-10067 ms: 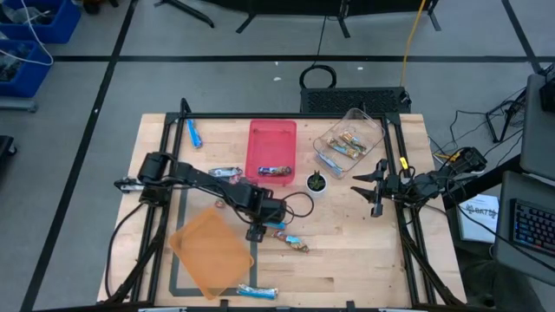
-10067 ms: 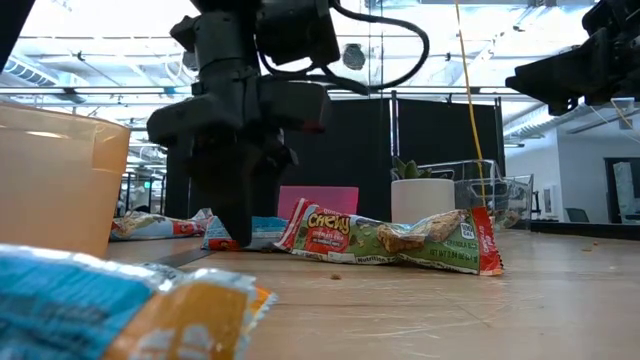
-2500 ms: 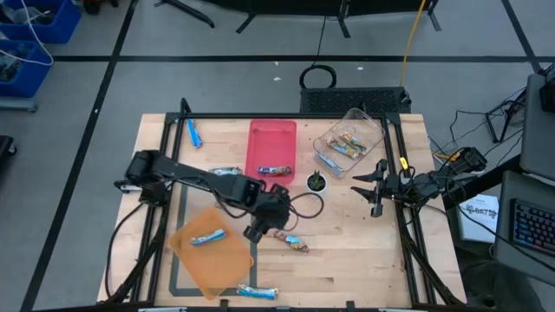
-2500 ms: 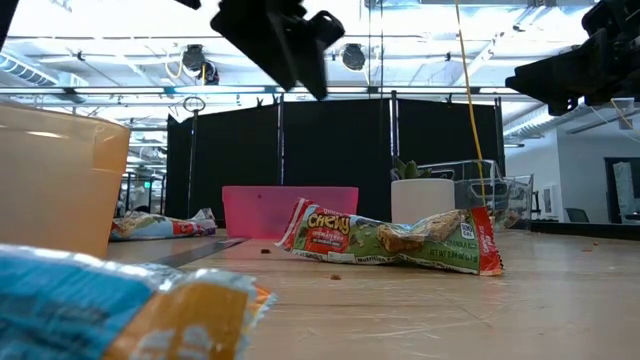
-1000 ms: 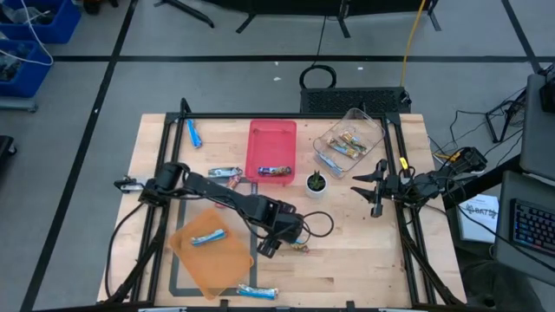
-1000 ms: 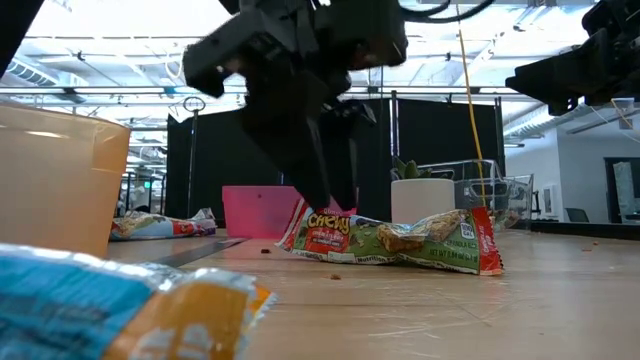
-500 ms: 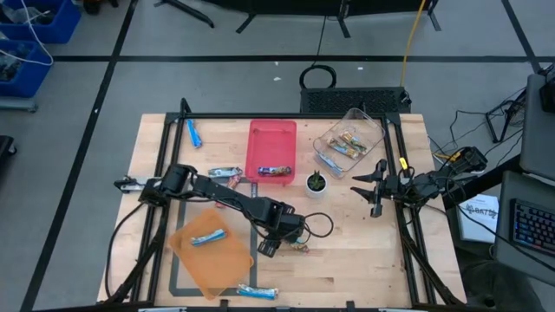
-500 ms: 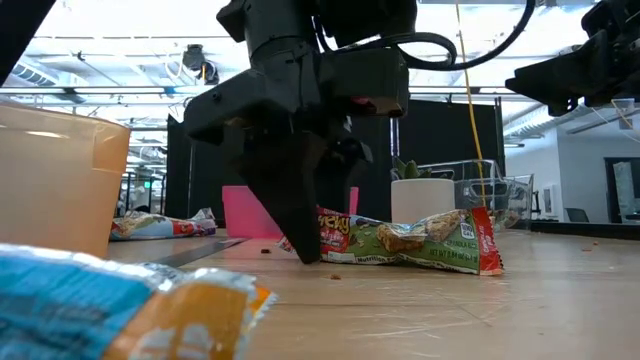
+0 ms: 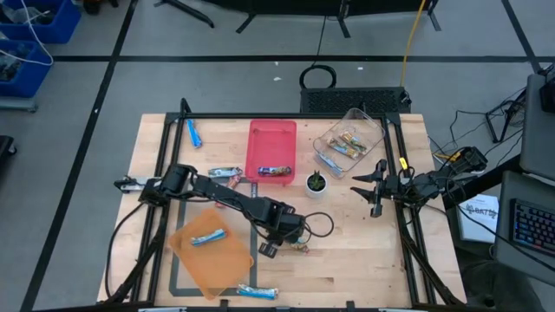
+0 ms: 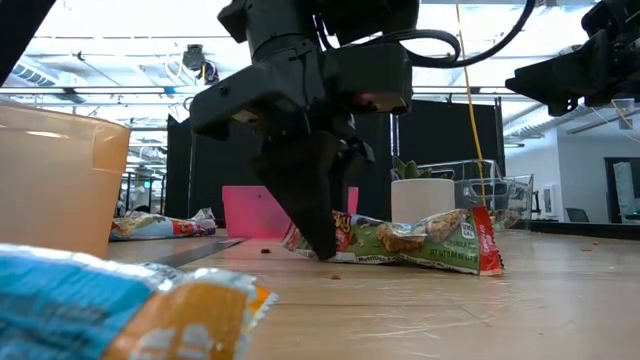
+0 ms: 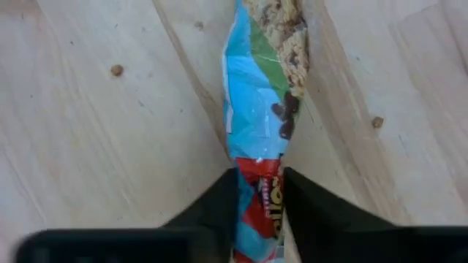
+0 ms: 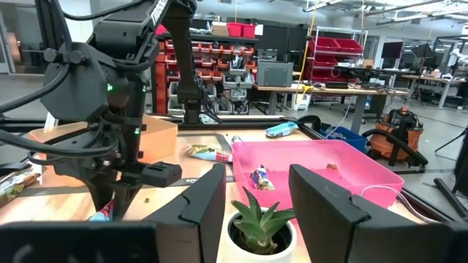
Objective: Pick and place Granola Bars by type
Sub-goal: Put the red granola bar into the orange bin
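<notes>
Wooden tabletop [image 9: 347,260], mid-front: red-and-blue wrapped granola bar [image 11: 260,124] lay flat. My left gripper [image 11: 257,199] was down, fingers narrow, pinching its red end. Grasp step; next a lift toward the matching tray. Right gripper [image 9: 375,184] waited open.

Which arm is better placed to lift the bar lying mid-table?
Left. The left gripper is down at the table with its fingers on either side of the bar. The right gripper waits by the table's right edge, open, beside the plant.
</notes>
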